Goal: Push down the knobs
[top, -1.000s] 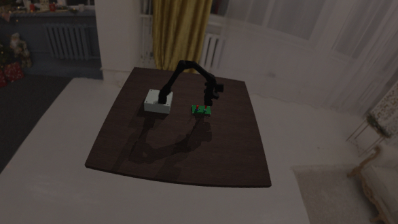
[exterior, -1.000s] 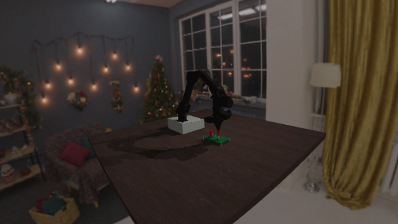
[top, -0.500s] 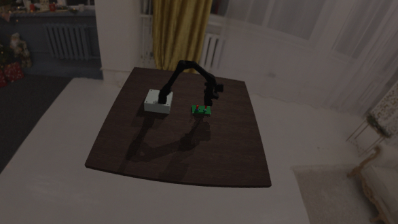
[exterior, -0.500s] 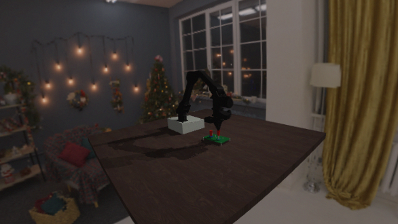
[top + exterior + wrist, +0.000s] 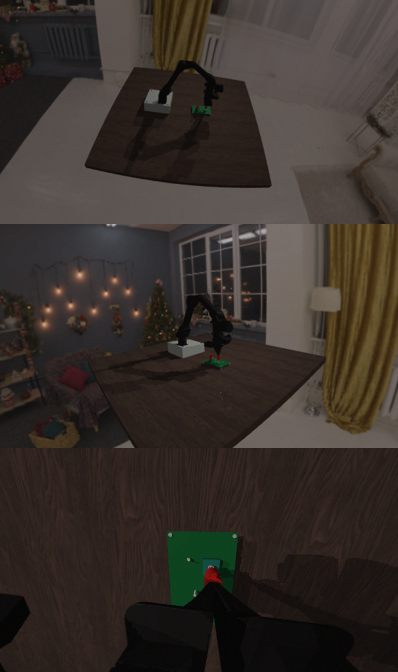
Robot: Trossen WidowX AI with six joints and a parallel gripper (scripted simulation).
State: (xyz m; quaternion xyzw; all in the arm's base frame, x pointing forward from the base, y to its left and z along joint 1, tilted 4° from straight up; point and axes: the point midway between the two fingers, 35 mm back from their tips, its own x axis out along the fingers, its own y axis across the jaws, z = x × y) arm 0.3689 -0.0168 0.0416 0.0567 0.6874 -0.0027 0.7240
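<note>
The green circuit board (image 5: 208, 112) (image 5: 225, 363) (image 5: 185, 545) stands on the table on short legs. One red knob (image 5: 206, 107) (image 5: 219, 358) (image 5: 212, 576) stands over a blue-teal potentiometer (image 5: 211, 562). A second red knob (image 5: 197, 106) (image 5: 210, 357) stands on the board's side nearer the arm's base; the fingers hide it in the wrist view. My gripper (image 5: 206, 104) (image 5: 218, 353) (image 5: 212, 586) is shut and empty, pointing down, with its tips at the top of the first knob. Whether they touch it, and how far down either knob sits, is too small to tell.
The arm's pale base box (image 5: 157, 106) (image 5: 191, 350) stands on the dark wooden table (image 5: 231, 153) (image 5: 190, 407) beside the board. Small pale pins (image 5: 189, 559) stick up from the board near the first knob. The arm's shadow falls across the table.
</note>
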